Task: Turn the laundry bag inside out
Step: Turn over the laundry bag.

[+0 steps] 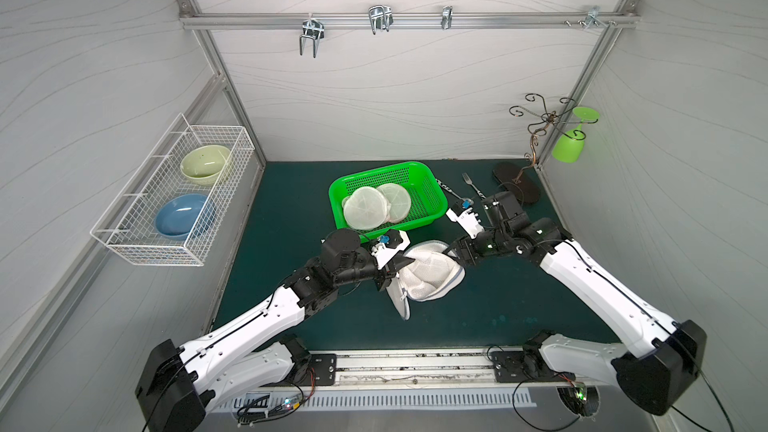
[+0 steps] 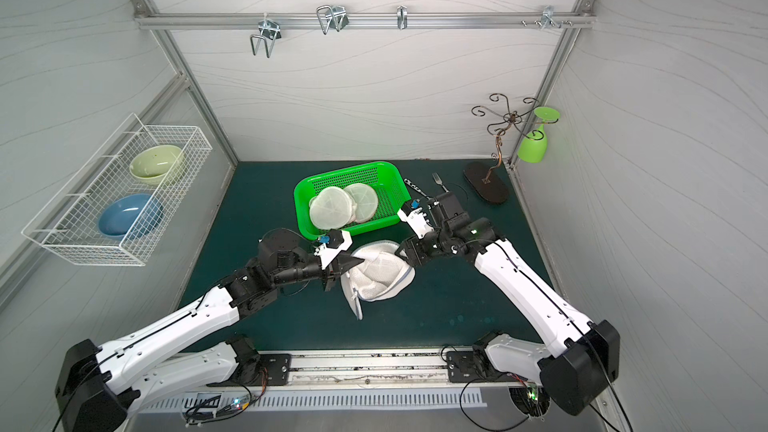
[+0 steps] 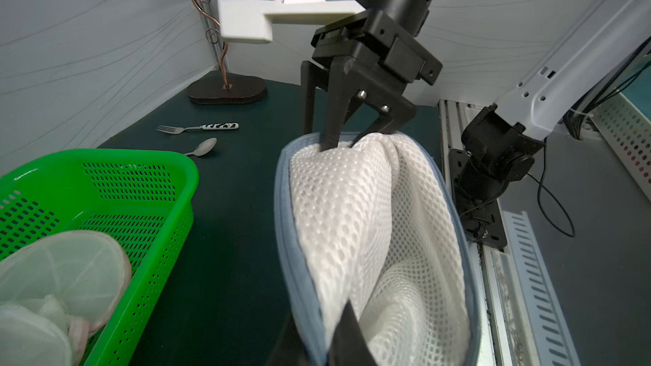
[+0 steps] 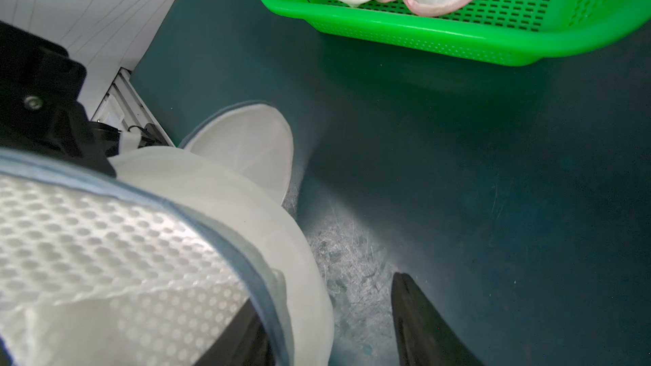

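The laundry bag (image 1: 432, 274) (image 2: 384, 278) is white mesh with a blue-grey rim and sits mid-table, its mouth held up. My left gripper (image 1: 395, 270) (image 2: 348, 268) (image 3: 338, 329) is shut on the near-left part of the rim. My right gripper (image 1: 451, 252) (image 2: 402, 252) (image 3: 355, 135) stands open at the opposite part of the rim. One of its fingers (image 3: 329, 132) dips inside the mouth and the other is outside. In the right wrist view the bag (image 4: 105, 241) covers one finger, and the other finger (image 4: 415, 311) hangs free over the mat.
A green basket (image 1: 419, 172) (image 3: 105, 158) (image 4: 422, 29) holding round mesh bags (image 1: 365, 207) stands just behind. A fork (image 3: 197, 127), a spoon (image 3: 204, 147) and a hook stand's dark base (image 1: 515, 187) lie at the back right. A wire rack (image 1: 145, 251) with two bowls hangs on the left wall.
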`<state>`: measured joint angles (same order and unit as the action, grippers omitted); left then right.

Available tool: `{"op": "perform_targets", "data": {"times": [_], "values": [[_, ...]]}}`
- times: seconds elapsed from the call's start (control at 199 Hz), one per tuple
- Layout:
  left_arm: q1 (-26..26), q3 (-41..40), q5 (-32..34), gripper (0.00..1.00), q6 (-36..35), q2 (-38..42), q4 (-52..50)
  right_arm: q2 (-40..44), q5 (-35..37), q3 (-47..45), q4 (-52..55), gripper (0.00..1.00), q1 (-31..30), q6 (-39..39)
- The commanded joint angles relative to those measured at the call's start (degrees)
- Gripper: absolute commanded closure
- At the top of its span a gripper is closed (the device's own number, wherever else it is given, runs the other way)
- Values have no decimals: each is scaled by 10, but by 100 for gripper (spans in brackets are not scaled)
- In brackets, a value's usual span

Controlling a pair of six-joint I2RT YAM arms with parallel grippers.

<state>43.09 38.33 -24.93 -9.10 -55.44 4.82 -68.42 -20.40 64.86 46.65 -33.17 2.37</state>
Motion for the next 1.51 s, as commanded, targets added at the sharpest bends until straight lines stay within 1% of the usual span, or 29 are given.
{"op": "perform_targets", "data": {"times": [0.0, 0.146, 0.237, 0.312, 0.393, 0.509, 0.564, 0.665, 0.761, 0.806, 0.866, 0.912, 0.982, 1.018, 1.083, 1.143, 1.169, 1.189, 1.274, 1.325, 1.405, 1.506], "values": [[-1, 20, 4, 100, 46, 0, 117, -22, 3, 54, 67, 47, 17, 57], [-2, 22, -20, 100, 73, -18, 122, -50, -58, 119, 81, 43, 60, 140], [-2, 21, -13, 100, 85, -22, 130, -51, -115, 128, 71, 41, 96, 198], [-2, 21, -5, 100, 88, -25, 129, -45, -143, 127, 58, 39, 123, 242], [-2, 26, -1, 100, 90, -30, 115, -37, -160, 130, 47, 37, 133, 259], [-1, 32, 7, 100, 95, -40, 98, -26, -169, 134, 27, 36, 128, 254], [-1, 33, 7, 100, 98, -45, 95, -20, -160, 135, 24, 36, 116, 240], [-2, 34, 4, 100, 101, -49, 100, -15, -121, 130, 27, 45, 87, 212], [-2, 34, -2, 100, 100, -48, 100, -19, -109, 123, 25, 59, 81, 211], [-2, 34, -6, 100, 100, -47, 98, -22, -102, 122, 23, 67, 81, 212], [-2, 34, -13, 100, 96, -47, 94, -24, -90, 122, 23, 75, 81, 212], [-2, 36, -20, 100, 95, -47, 91, -25, -79, 123, 23, 76, 81, 211], [-1, 38, -28, 100, 91, -45, 86, -28, -69, 124, 24, 76, 81, 207], [-1, 38, -29, 100, 91, -45, 85, -32, -66, 127, 27, 74, 81, 204], [-2, 39, -32, 100, 91, -45, 83, -36, -67, 129, 30, 66, 80, 198], [-2, 40, -38, 100, 89, -45, 83, -39, -70, 131, 31, 66, 79, 194], [-1, 41, -40, 100, 89, -44, 84, -42, -71, 133, 32, 68, 79, 192], [-2, 41, -42, 100, 89, -45, 84, -42, -71, 134, 31, 71, 78, 190], [-2, 44, -55, 100, 86, -45, 82, -45, -69, 136, 30, 91, 78, 188], [-1, 46, -66, 100, 81, -44, 77, -46, -67, 139, 31, 100, 77, 186], [-1, 53, -96, 100, 69, -46, 64, -49, -61, 145, 33, 100, 78, 179], [-1, 66, -158, 100, 45, -51, 44, -63, -64, 152, 36, 100, 76, 164]]}}
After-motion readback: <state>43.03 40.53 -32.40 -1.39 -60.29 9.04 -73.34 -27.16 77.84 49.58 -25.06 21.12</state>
